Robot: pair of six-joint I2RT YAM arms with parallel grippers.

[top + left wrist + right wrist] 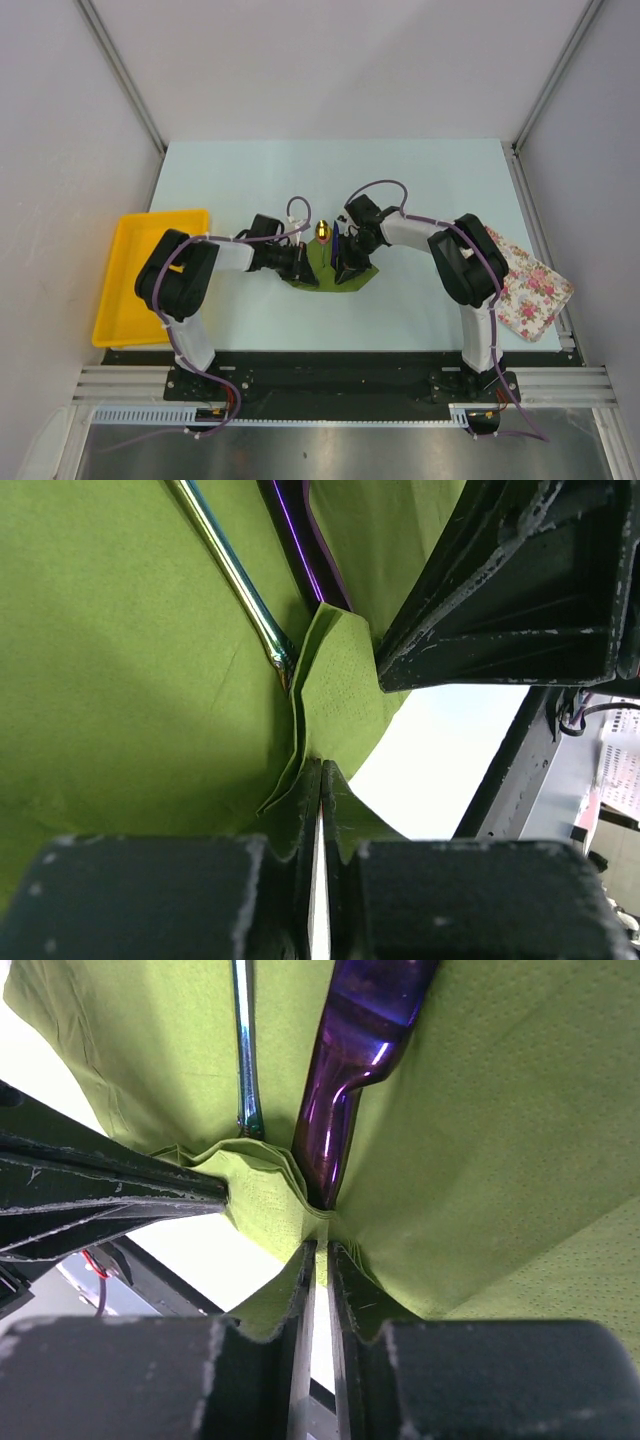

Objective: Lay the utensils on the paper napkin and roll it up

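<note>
- The paper napkin [340, 275] lies mid-table [420, 180], between the two claws, with the utensils on it.
- The left gripper [321, 780] is closed tight, and a raised fold of the napkin's near edge is caught between its fingertips.
- The right gripper [318, 1255] shows only a narrow slit between its jaws. The same puckered edge runs up into its tips, so it appears to be pinching the paper, just beside the left claw.
- The napkin is thin, soft and very light. It creases readily, as the bunched ridge shows, and would likely tear under a hard pull. The near edge or corner seems the best place to hold it, gripped gently so it can curl over the handles.
- The utensils are stiff and glossy, so they are probably slippery and could slide or roll apart inside loose paper.
- The gold-headed spoon [323, 232] and the dark purple piece [350, 1060] lie side by side. Their long axes run away from the arm bases.
- The spoon's head points to the far side, past the napkin's edge. The handle ends meet the pinched fold.
</note>
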